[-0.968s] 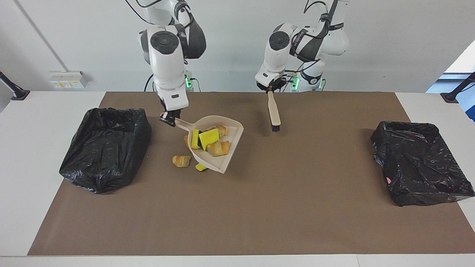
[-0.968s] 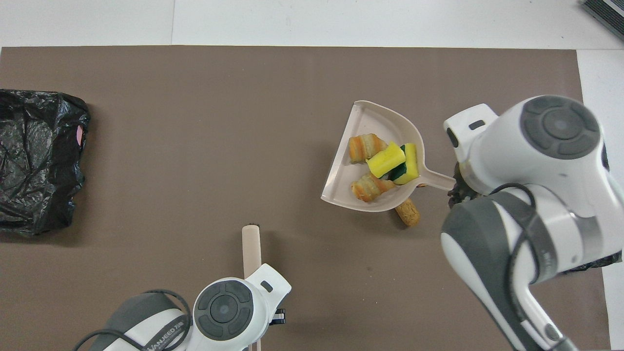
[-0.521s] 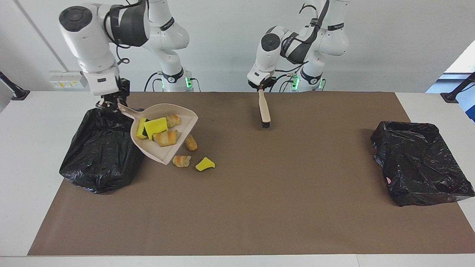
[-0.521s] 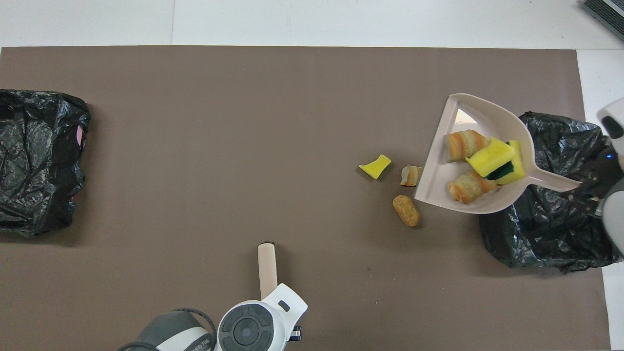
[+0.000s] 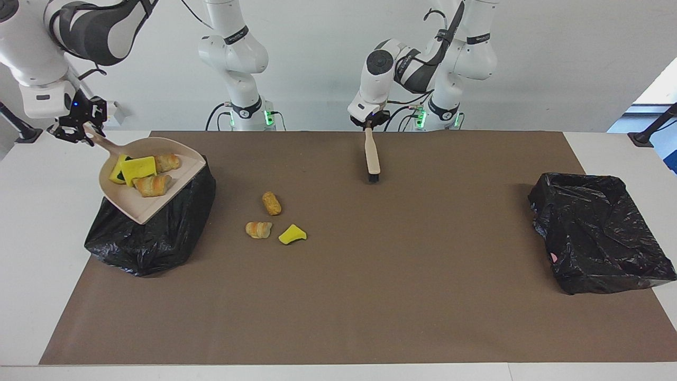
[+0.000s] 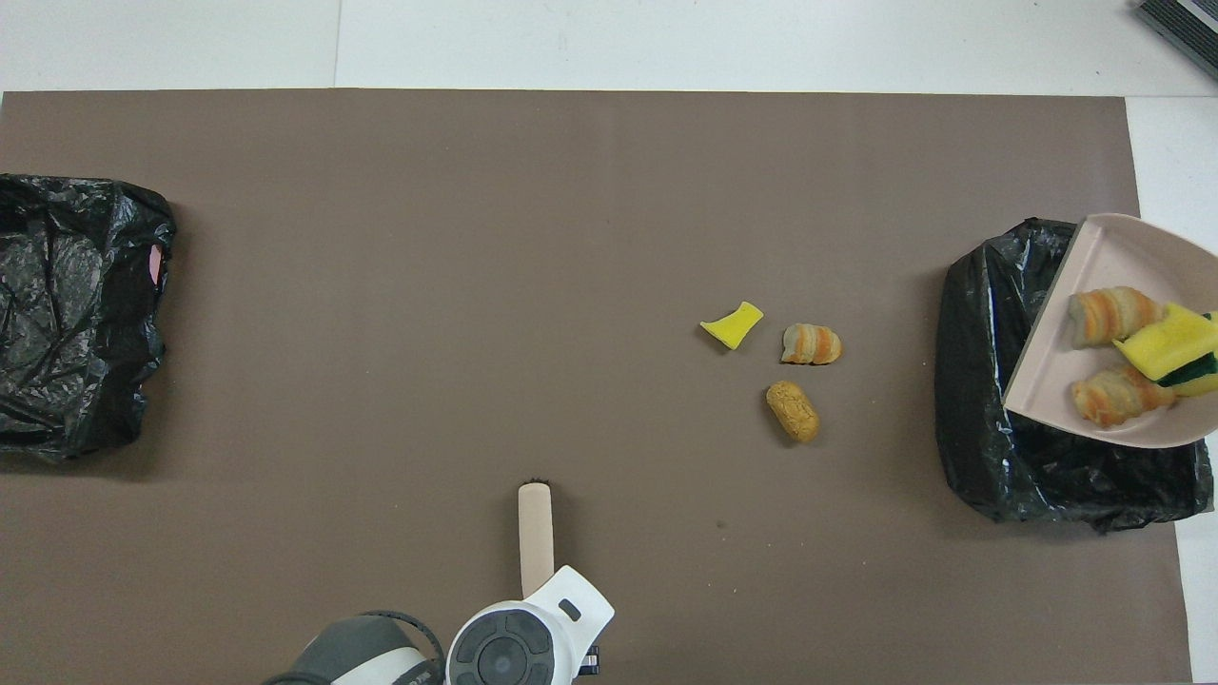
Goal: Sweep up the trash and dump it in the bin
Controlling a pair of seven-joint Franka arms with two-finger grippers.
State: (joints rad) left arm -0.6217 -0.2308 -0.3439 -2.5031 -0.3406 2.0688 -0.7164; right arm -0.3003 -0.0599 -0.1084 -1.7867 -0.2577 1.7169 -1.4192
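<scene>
The right gripper [image 5: 79, 130] clamps the loaded dustpan [image 5: 151, 198] over a black-lined bin [image 5: 153, 238]; the left gripper [image 5: 368, 125] grips the brush [image 5: 372, 153].

Beige dustpan [image 5: 138, 203], beige brush [image 5: 372, 153] with black bristles; yellow sponge chunks [image 5: 292, 234], orange-striped tan pastry pieces [image 5: 258, 229]; glossy black bin bags [image 5: 597, 233]; brown mat [image 5: 402, 296].

Loaded dustpan [image 5: 138, 207] (tilted) over bin [image 5: 158, 241]
</scene>
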